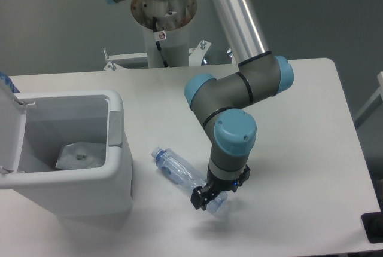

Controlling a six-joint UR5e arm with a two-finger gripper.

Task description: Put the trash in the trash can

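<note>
A slim clear bluish bottle (179, 174) with a blue cap lies on the table, cap end pointing up-left toward the trash can. My gripper (209, 197) is low over the bottle's bottom end and looks open, with one dark finger (197, 199) on its near side and the other mostly hidden behind the wrist. The bottle still rests on the table. The white trash can (119, 161) stands at the left with its lid (9, 128) swung open. A whitish plastic bag (81, 155) lies inside it.
The arm's base column (161, 24) rises at the back of the white table (299, 149). A dark object (374, 227) sits at the table's lower right corner. The arm's elbow hangs over the table's middle.
</note>
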